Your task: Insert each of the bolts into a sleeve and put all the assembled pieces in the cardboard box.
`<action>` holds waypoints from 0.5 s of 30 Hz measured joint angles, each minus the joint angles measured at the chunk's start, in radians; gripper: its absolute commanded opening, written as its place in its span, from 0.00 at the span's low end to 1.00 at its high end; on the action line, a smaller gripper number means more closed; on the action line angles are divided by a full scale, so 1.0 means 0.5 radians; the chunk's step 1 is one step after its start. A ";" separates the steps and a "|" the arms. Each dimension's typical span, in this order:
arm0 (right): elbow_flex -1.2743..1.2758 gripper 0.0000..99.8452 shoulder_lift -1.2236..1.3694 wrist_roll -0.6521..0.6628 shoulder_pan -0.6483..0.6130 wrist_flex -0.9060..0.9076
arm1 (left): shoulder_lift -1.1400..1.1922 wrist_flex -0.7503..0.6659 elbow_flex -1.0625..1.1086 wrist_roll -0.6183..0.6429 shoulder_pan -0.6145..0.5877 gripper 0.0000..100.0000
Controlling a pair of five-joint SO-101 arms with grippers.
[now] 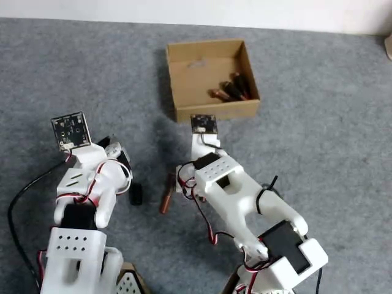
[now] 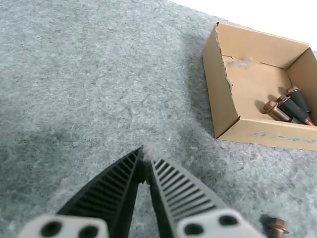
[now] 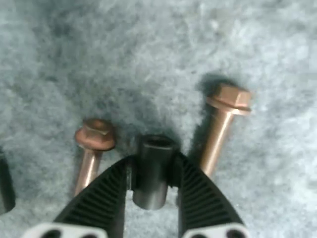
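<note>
Near middle of table point(image 1: 331, 141), toward near edge: sleeve point(image 3: 152, 178) clamped in right gripper point(image 3: 153, 163), fingers shut on its sides, open end showing. 2 bolts lie just beside it: bolt point(image 3: 91, 148) on one side, second bolt point(image 3: 224, 121) on other.

Risks:
- Fingers nudge bolts on lift; bolts roll away.
- Round sleeve may twist or slip if bolt meets mouth off-axis.
- Left gripper point(image 2: 146, 166) closed to slit, empty; must open before taking bolt.

Cardboard box point(image 1: 184, 64) by far edge holds finished pieces point(image 1: 233, 90).
</note>
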 measured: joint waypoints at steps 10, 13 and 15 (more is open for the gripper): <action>0.046 0.00 -0.365 0.212 0.028 0.206 | 0.000 0.006 0.000 0.006 0.055 0.01; 0.043 0.00 -0.678 0.242 0.117 0.319 | 0.000 0.153 -0.074 0.000 0.233 0.01; 0.043 0.00 -0.878 0.270 0.196 0.390 | 0.000 0.292 -0.141 -0.037 0.313 0.01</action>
